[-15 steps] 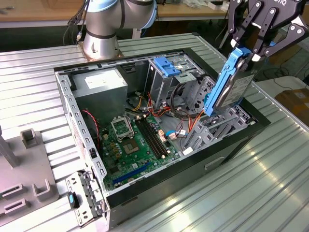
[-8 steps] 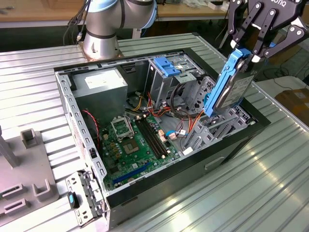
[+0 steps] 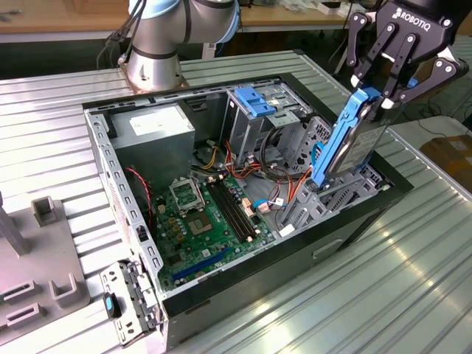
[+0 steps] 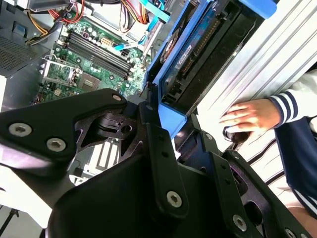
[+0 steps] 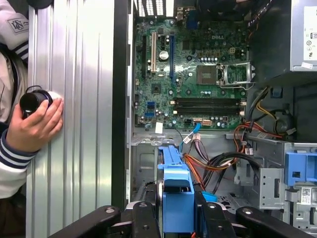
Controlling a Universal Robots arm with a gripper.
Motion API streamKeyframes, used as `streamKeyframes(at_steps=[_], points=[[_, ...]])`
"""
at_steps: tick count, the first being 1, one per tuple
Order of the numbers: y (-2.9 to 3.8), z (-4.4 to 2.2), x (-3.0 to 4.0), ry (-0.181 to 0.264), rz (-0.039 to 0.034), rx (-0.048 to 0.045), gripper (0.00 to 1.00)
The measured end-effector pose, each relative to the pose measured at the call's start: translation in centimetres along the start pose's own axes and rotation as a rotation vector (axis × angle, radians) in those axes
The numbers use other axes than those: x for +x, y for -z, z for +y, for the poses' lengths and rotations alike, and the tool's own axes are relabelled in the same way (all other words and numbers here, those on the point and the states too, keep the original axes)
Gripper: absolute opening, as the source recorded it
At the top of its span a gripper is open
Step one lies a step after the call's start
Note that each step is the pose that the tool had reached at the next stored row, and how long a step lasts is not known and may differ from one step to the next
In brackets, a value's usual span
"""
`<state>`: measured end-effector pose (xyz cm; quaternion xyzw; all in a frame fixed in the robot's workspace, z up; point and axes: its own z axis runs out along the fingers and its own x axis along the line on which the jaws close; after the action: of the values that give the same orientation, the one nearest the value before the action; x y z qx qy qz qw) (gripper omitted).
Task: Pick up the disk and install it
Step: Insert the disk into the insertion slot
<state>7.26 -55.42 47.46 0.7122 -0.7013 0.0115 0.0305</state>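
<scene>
The disk (image 3: 352, 144), grey metal in a bright blue carrier rail, is held nearly upright and tilted over the open computer case (image 3: 243, 276), at the exterior view's right. My gripper (image 3: 372, 99) is shut on its upper end. The disk's lower end reaches down to the grey drive cage (image 3: 324, 195); whether it touches there I cannot tell. In the second wrist view the disk (image 4: 198, 54) runs away from the black fingers (image 4: 158, 144). In the first wrist view its blue carrier (image 5: 177, 186) sits between the fingers, above the case's inside.
The motherboard (image 3: 203, 221), power supply (image 3: 151, 129) and a tall metal bay with a blue bracket (image 3: 254, 99) fill the case. Orange and red cables (image 5: 208, 163) lie beside the cage. A person's hand (image 5: 34, 124) holds a black object on the ribbed table (image 3: 413, 251). A grey fixture (image 3: 37, 251) stands at the left.
</scene>
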Motion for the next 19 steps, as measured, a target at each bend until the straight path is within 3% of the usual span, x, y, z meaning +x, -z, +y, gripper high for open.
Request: streamKeyframes(at_steps=[2, 15, 19], points=[[-0.28, -0.06, 0.00, -0.002, 0.0001, -0.0002, 0.37], [-0.42, -0.10, 0.00, -0.002, -0.0002, -0.0002, 0.37], [-0.81, -0.23, -0.02, -0.002, -0.0001, -0.0002, 0.37]])
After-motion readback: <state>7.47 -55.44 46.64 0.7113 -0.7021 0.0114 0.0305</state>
